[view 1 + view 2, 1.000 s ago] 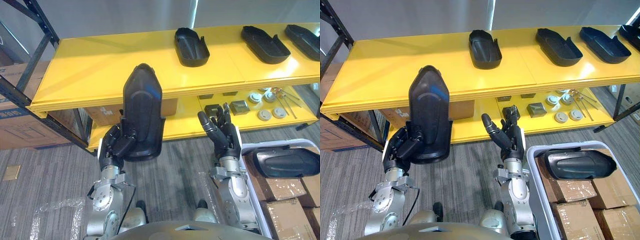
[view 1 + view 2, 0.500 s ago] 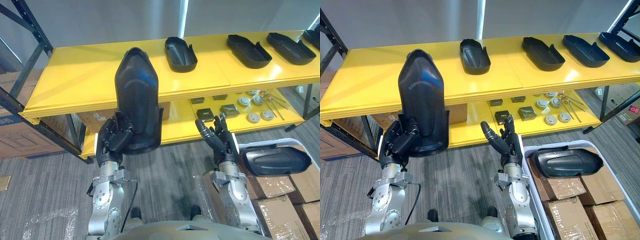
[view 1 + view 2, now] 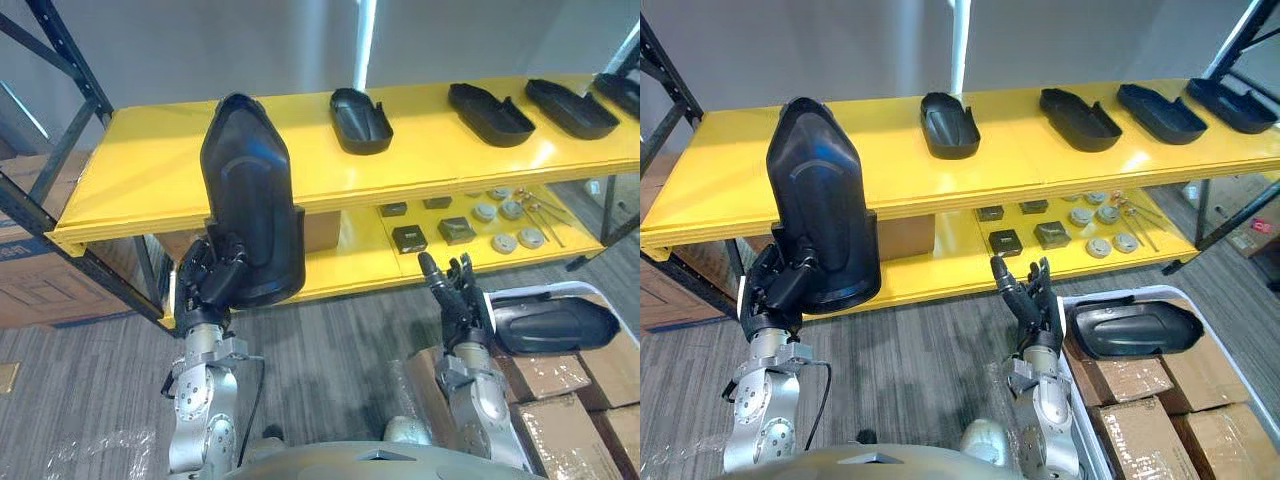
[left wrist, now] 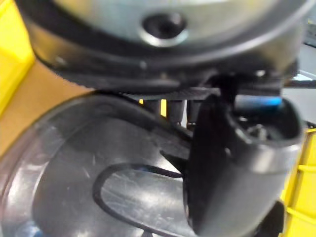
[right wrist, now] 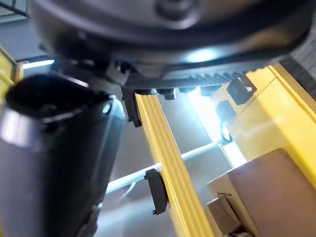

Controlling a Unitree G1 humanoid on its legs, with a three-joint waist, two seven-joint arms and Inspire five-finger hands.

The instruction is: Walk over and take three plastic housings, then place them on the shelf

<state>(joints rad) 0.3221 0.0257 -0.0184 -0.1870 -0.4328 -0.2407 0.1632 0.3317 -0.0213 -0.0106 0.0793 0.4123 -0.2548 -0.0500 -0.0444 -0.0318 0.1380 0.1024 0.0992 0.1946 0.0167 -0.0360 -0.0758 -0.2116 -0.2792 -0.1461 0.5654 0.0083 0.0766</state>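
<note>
My left hand [image 3: 208,282] is shut on a large black plastic housing [image 3: 250,200], held upright in front of the yellow shelf [image 3: 150,170]; the same housing [image 4: 98,168] curves close past my thumb in the left wrist view. Four more black housings [image 3: 361,120] [image 3: 490,112] [image 3: 570,106] lie on the shelf's top board to the right. Another housing [image 3: 550,325] rests in a white bin at the lower right. My right hand [image 3: 458,305] is open and holds nothing, fingers up, beside that bin.
The lower shelf board carries small metal parts and round discs [image 3: 497,212]. Cardboard boxes [image 3: 575,400] sit in the white bin [image 3: 520,292]. A dark rack post [image 3: 60,60] and a brown box [image 3: 40,290] stand at the left. Grey carpet lies below.
The camera has shifted, so the shelf sits a little further right. The held housing now shows more to the left and higher. My right hand has sunk lower, near the bin.
</note>
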